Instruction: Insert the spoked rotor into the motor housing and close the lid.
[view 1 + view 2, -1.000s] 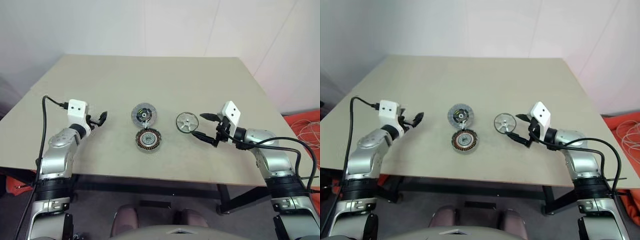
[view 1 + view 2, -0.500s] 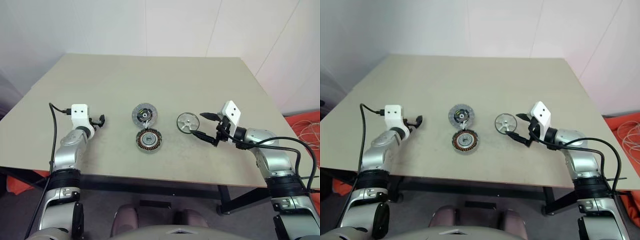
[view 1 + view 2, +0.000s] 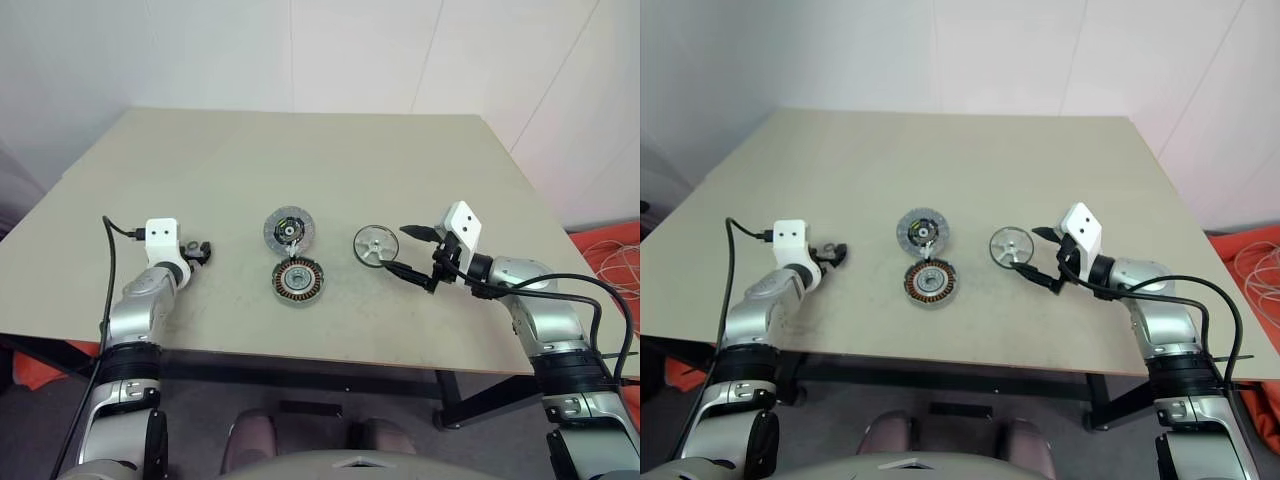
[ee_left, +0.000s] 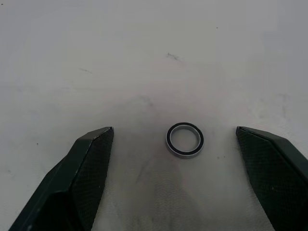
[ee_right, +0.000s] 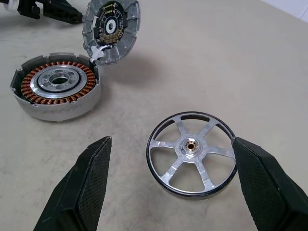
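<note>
The spoked rotor (image 3: 375, 245) lies flat on the table, right of centre, a silvery disc with a dark rim. My right gripper (image 3: 395, 249) is open, and its fingers flank the rotor (image 5: 192, 153) without touching it. The motor housing (image 3: 298, 280), with copper windings, sits at the middle near the front. Just behind it the lid (image 3: 288, 229) stands tilted (image 5: 111, 26) by the housing's rim (image 5: 55, 91). My left gripper (image 3: 199, 251) is open low over the table at the left. Its fingers (image 4: 91, 159) straddle a tiny loose metal ring (image 4: 185, 139).
The beige table (image 3: 330, 150) stretches far behind the parts; its front edge (image 3: 330, 358) runs close below both arms. Black cables trail from both wrists. Orange cloth and cords lie on the floor at the right (image 3: 610, 250).
My left gripper has sunk toward the table and its arm has drawn in nearer the front edge. The right gripper and the three parts have kept still.
</note>
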Tool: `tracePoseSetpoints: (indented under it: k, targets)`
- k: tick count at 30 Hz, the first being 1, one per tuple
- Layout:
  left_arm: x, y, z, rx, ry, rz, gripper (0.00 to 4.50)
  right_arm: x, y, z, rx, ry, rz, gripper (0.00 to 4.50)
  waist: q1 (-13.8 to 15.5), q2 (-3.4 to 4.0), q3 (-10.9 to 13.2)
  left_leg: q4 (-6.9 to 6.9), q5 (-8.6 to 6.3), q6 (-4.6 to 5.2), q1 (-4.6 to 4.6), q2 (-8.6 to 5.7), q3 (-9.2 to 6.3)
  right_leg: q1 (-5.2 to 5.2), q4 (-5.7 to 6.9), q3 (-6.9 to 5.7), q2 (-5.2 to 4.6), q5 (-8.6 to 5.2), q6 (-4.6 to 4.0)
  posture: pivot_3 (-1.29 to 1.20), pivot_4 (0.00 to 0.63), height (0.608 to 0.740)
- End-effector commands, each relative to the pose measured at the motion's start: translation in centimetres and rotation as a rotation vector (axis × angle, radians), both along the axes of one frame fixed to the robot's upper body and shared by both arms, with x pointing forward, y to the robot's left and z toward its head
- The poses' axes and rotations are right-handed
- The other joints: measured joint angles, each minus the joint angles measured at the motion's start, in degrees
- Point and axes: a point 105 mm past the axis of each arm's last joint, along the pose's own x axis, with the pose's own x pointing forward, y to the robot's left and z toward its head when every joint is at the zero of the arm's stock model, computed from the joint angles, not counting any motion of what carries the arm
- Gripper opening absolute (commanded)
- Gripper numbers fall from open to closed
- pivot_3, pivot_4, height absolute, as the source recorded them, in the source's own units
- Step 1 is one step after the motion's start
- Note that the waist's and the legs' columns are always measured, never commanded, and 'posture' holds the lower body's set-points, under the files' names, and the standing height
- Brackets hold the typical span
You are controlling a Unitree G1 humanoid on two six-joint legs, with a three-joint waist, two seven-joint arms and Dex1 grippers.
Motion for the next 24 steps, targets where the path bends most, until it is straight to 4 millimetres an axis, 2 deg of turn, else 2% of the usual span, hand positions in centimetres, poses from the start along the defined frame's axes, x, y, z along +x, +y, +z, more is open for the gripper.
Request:
tracePoseSetpoints:
  k: [1, 10, 19, 24]
  targets:
    - [-0.2, -0.2, -0.2, -0.032, 0.009, -0.009, 3.75, 0.2, 0.1, 1.6, 0.005, -0.058, 0.012, 4.5, 0.0, 0.0, 0.0, 0.0, 0.0, 0.0, 0.01, 0.0, 0.0, 0.0, 0.0, 0.0, 0.0, 0.0, 0.0, 0.0, 0.0, 0.74]
    - [0.6, -0.2, -0.1, -0.035, 0.015, -0.009, 0.87, 0.3, 0.1, 1.7, 0.006, -0.063, 0.013, 4.5, 0.4, 0.02, 0.0, -0.01, 0.0, 0.0, 0.02, -0.06, -0.01, 0.05, -0.01, 0.0, -0.06, -0.1, 0.17, 0.0, 0.0, 0.74]
    - [0.8, -0.3, 0.5, -0.034, -0.006, -0.017, 0.78, 0.4, 0.1, 1.8, 0.008, -0.067, 0.008, 4.5, 0.5, 0.03, 0.0, 0.0, 0.04, -0.04, 0.17, -0.05, -0.02, 0.19, 0.0, 0.0, -0.06, -0.21, 0.36, 0.0, 0.0, 0.74]
    - [0.6, -2.9, 2.5, 0.017, -0.051, -0.24, 0.78, 0.4, 0.1, 1.8, 0.007, -0.068, 0.006, 4.5, 0.5, -0.01, 0.0, 0.0, 0.03, -0.03, 0.11, -0.04, -0.02, 0.15, -0.02, 0.0, -0.06, -0.2, 0.35, 0.0, 0.0, 0.74]
